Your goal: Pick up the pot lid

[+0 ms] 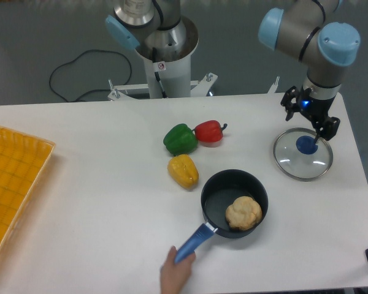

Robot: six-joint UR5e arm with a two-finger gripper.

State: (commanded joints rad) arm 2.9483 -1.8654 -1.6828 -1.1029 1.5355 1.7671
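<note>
while the pincer (308, 125) is held wide open, with nothing gripped, above the pot lid (299, 163) on the counter (104, 190), the approach seems in hand; next, its blue knob (306, 145) should be straddled, then firmly clasped.

No readable text, brands or numbers anywhere

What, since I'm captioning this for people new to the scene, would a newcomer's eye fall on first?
Probably the black pot near the centre, its blue handle pointing toward the bottom of the picture. Next, perhaps, the red pepper, green pepper and yellow pepper beyond it, then the clear lid at the right.
</note>
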